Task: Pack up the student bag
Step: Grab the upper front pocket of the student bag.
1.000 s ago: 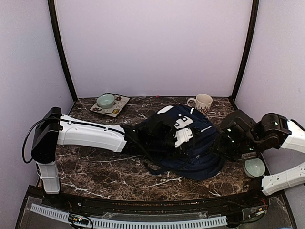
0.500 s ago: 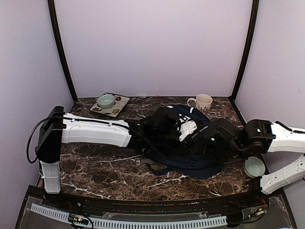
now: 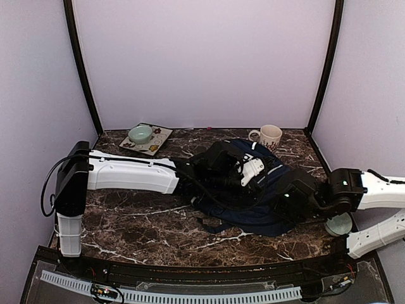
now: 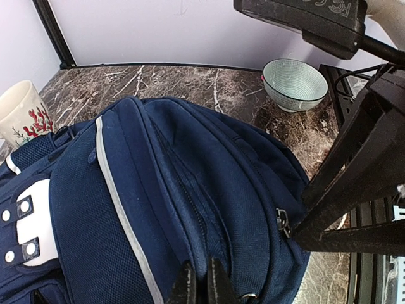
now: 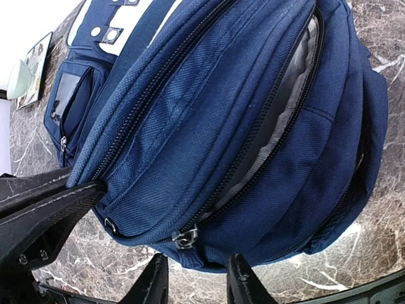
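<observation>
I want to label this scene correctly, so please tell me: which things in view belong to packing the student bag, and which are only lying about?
Belongs to the job:
student bag, one zip partly open

Lying about, untouched:
white mug
green bowl on a tray
patterned bowl

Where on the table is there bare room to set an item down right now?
Two bare patches: the front-left table between the left arm and the near edge, left of the student bag; and the back strip between the tray and the mug. The right side is crowded: bag, right arm and a bowl.
</observation>
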